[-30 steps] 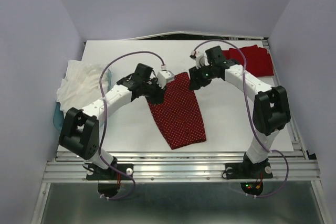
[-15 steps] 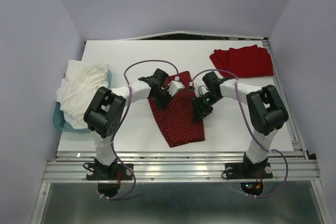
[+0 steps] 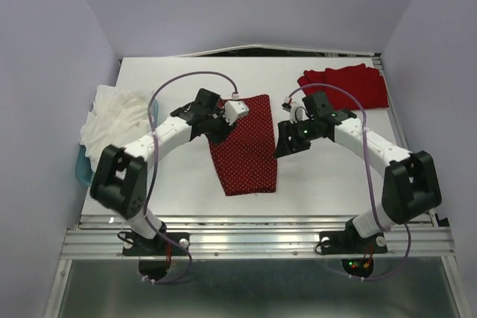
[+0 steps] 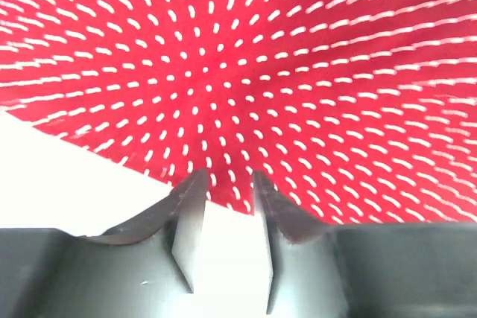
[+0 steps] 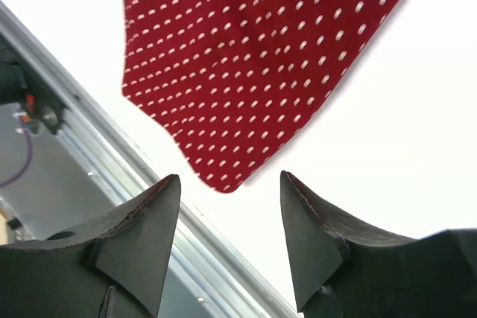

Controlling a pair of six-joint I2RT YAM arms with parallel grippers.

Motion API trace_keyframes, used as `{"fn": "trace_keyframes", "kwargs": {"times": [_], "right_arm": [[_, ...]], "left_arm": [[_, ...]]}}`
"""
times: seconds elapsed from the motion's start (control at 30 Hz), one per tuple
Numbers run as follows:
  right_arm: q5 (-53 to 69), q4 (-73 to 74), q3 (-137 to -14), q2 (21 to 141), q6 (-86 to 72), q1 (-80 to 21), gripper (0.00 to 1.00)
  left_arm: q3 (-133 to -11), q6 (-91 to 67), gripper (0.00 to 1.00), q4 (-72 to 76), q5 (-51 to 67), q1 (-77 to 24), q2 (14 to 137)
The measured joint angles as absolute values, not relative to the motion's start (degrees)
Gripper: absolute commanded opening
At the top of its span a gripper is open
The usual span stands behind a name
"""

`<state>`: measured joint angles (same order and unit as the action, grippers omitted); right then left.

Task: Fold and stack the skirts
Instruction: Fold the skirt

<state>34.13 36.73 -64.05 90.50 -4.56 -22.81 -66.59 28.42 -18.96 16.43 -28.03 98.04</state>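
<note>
The dark red polka-dot skirt [image 3: 246,150] lies flat in the middle of the white table [image 3: 335,176] as a narrow, almost straight-sided shape. My left gripper [image 3: 216,130] sits at its upper left edge. In the left wrist view the left gripper [image 4: 227,178] stands open by a narrow gap, its tips just over the skirt's [image 4: 246,72] edge, bare table showing between the fingers. My right gripper [image 3: 283,145] hovers beside the skirt's right edge. In the right wrist view the right gripper [image 5: 229,180] is open and empty, the skirt's [image 5: 246,50] corner ahead of it. The plain red skirt [image 3: 346,86] lies at the back right.
A blue bin [image 3: 83,165] heaped with white cloth [image 3: 112,121] stands at the table's left edge. The metal rail [image 3: 253,240] runs along the near edge and appears in the right wrist view as the metal rail [image 5: 112,161].
The skirt's flaring lower right side has been drawn in, so it now looks narrower. The left jaws shut, then parted again. The right arm has moved toward the table's near edge.
</note>
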Motion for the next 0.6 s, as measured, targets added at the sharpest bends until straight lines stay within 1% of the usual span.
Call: {"fn": "trace_keyframes", "kwargs": {"times": [0.03,0.13,0.27,0.37,0.6], "right_arm": [[34.0,36.3,-62.5,87.7,-6.0,-22.7,0.61],[34.3,34.0,-57.0,83.6,-10.3,-22.6,0.6],[34.8,29.9,-48.6,84.3,-16.3,-22.6,0.6],[36.1,27.8,-44.9,87.0,-19.1,-22.6,0.59],[41.0,21.9,-44.0,93.6,-22.2,-22.5,0.56]], "left_arm": [[-65.1,28.3,0.55,-18.8,16.2,-28.5,93.9],[-61.4,29.2,0.56,-16.0,15.6,-31.5,79.7],[-57.3,31.9,0.56,-12.1,14.5,-36.6,67.3],[-53.6,34.0,0.56,-11.6,12.8,-40.5,64.4],[-44.5,37.3,0.57,-12.7,8.4,-47.1,66.2]]}}
